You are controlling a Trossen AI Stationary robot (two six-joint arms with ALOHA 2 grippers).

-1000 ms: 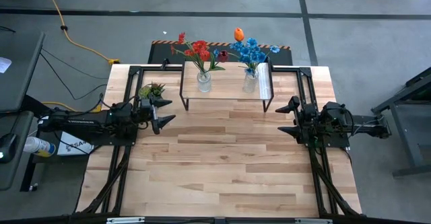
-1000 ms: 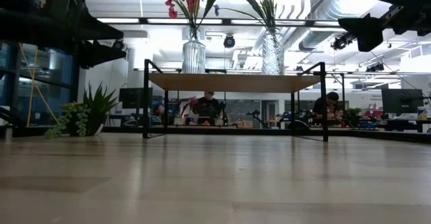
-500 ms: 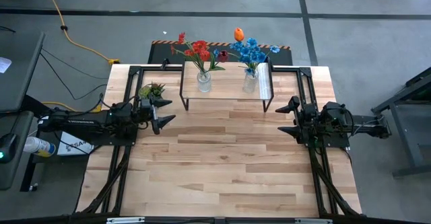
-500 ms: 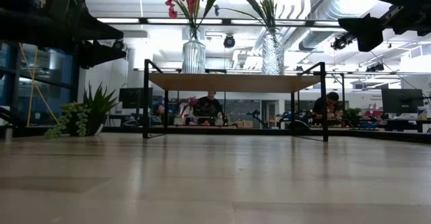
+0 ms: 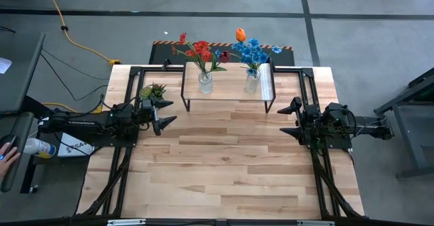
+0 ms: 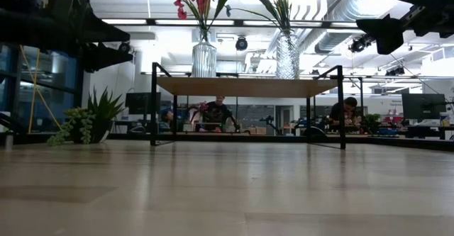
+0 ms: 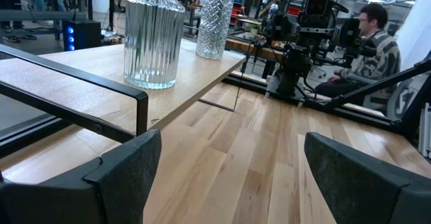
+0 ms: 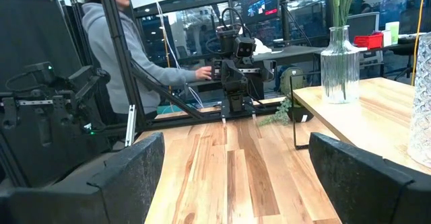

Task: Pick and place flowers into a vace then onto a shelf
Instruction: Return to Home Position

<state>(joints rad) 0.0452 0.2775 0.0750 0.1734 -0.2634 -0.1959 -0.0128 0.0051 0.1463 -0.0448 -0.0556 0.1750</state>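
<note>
Dark and matte, the left gripper (image 5: 166,113) hangs over the left side of the table (image 5: 224,165) near a spiky potted plant (image 5: 153,90), its jaws spread wide and empty. To go home well, I judge both arms should retreat slowly, clear of the thin black legs of the shelf (image 5: 227,85). On its pale wood top stand a ribbed glass vase (image 5: 205,82) with red flowers (image 5: 199,51) and a diamond-cut vase (image 5: 251,83) with blue flowers (image 5: 252,49). The right gripper (image 5: 289,117) waits at the right, also released.

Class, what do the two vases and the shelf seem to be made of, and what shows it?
Ribbed vase and patterned vase: clear glossy glass, possibly plastic; see-through with bright glints. Shelf top: pale matte wood; grain lines. Legs: probably black-painted metal; thin straight bars.
</note>
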